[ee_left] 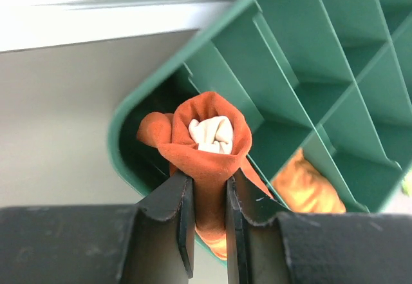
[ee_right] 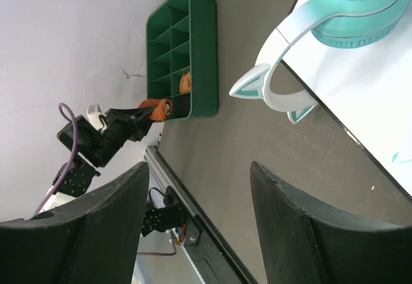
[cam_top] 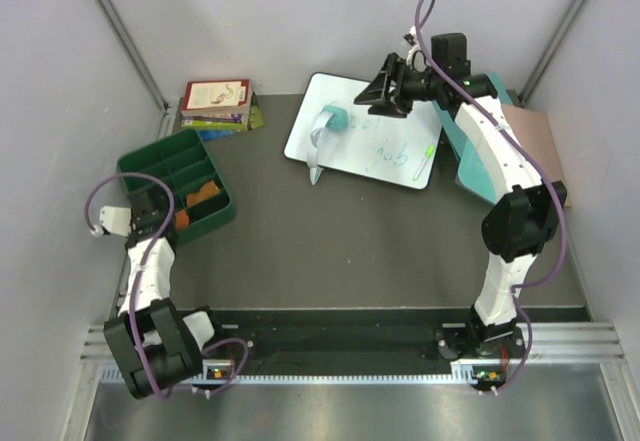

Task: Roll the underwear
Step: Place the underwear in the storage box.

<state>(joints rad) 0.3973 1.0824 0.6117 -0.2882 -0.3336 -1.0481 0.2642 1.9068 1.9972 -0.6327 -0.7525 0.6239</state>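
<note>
A rolled rust-orange underwear (ee_left: 209,145) with its cream waistband curled in the middle is pinched between my left gripper's (ee_left: 209,216) fingers. It hangs at the near corner compartment of the green tray (ee_left: 335,46). From above, the left gripper (cam_top: 168,218) is at the tray's (cam_top: 150,161) near edge with the orange roll (cam_top: 182,219). A mustard-tan underwear (ee_left: 308,186) lies bunched in a neighbouring compartment (cam_top: 206,193). My right gripper (cam_top: 380,86) is far off, above the whiteboard, open and holding nothing (ee_right: 199,223).
Teal headphones (cam_top: 328,121) and a green marker (cam_top: 428,157) lie on the whiteboard (cam_top: 385,146) at the back. A stack of books (cam_top: 216,103) sits behind the tray. Teal and pink boards (cam_top: 535,136) lean at the right, under the right arm.
</note>
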